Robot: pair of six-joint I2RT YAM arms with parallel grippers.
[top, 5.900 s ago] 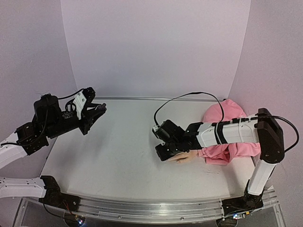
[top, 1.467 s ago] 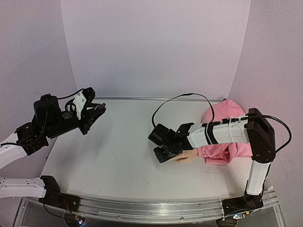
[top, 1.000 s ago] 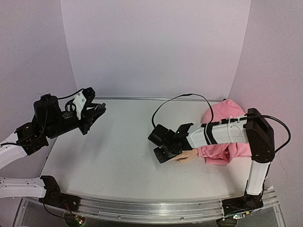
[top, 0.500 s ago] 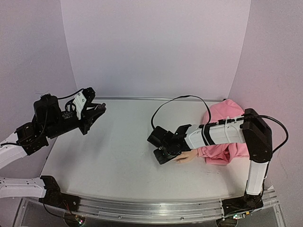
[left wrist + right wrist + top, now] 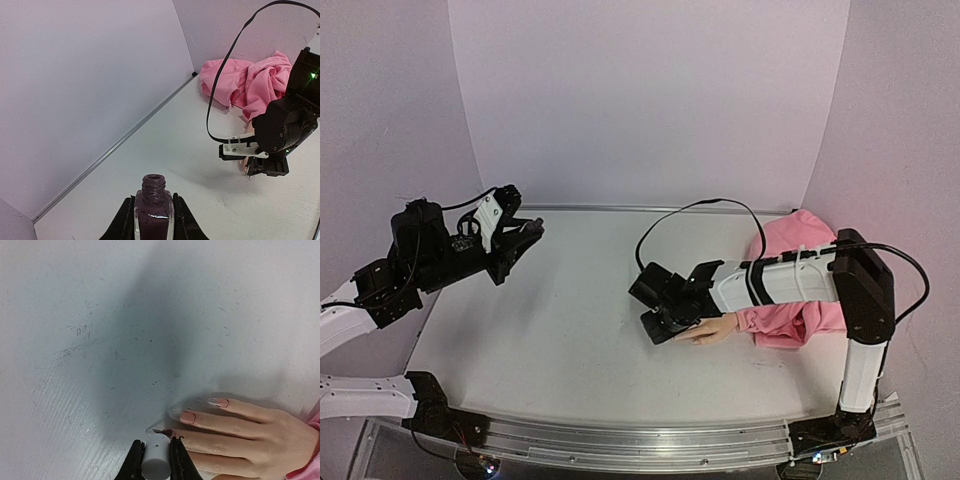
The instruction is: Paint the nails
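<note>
The right arm has slid a little to the left, so its tip now sits over the fingertips. The left arm has not moved.

On the far left, the left end effector [image 5: 153, 220] is up in the air, clenched on a small bottle [image 5: 153, 186]. The bottle is upright, has no lid on, and is full of dark paint. It is well apart from the painting spot.

The middle of the bench [image 5: 560, 330] lies between the two arms.

On the right, the right end effector [image 5: 155, 462] is clenched on a white cap [image 5: 155, 454]. A little brush [image 5: 161, 431] sticks out of the cap. The brush tip is right at the end of one finger of the toy hand [image 5: 240, 440]. I cannot tell if it touches.

The toy hand lies flat, with its long fingers pointing left and its wrist to the right. The nails [image 5: 187, 416] are at the left ends of the fingers. Two pale ones lie just on the far side of the brush. So the next stroke is a tiny one, I think, along the finger. The right arm is the one that is close.

A pink sleeve [image 5: 800, 240] is bunched up at the far right. A black cable [image 5: 690, 212] loops above the arm. Nothing stands between the brush and the nails.
</note>
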